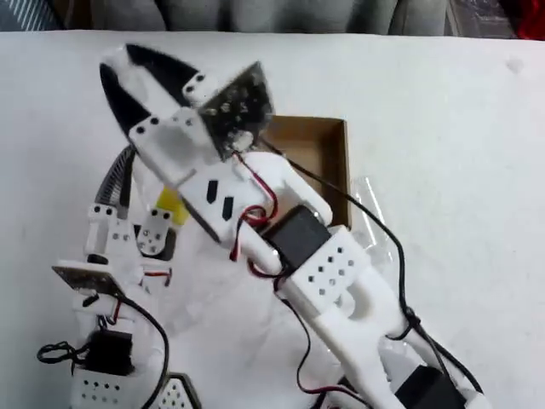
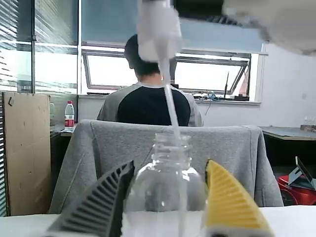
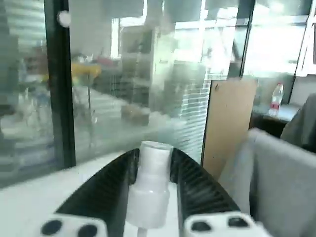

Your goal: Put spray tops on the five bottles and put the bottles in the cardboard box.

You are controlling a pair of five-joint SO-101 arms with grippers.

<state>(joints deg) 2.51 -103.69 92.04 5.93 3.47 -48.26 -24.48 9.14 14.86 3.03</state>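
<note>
A clear bottle (image 2: 165,190) stands upright between the black and yellow fingers of my left gripper (image 2: 170,170), which is shut on it below the open neck. Over it hangs a white spray top (image 2: 158,29), its thin tube (image 2: 170,108) reaching down into the neck. My right gripper (image 3: 153,155) is shut on that spray top (image 3: 150,190), black fingers on either side. From above, the right gripper (image 1: 128,68) sits at the far left, its arm crossing over the left gripper (image 1: 166,223) and hiding the bottle.
The open cardboard box (image 1: 336,162) lies on the white table just right of the right arm. Crumpled clear plastic (image 1: 375,213) lies by the box's near corner. A grey padded edge (image 2: 232,148) runs along the table's far side.
</note>
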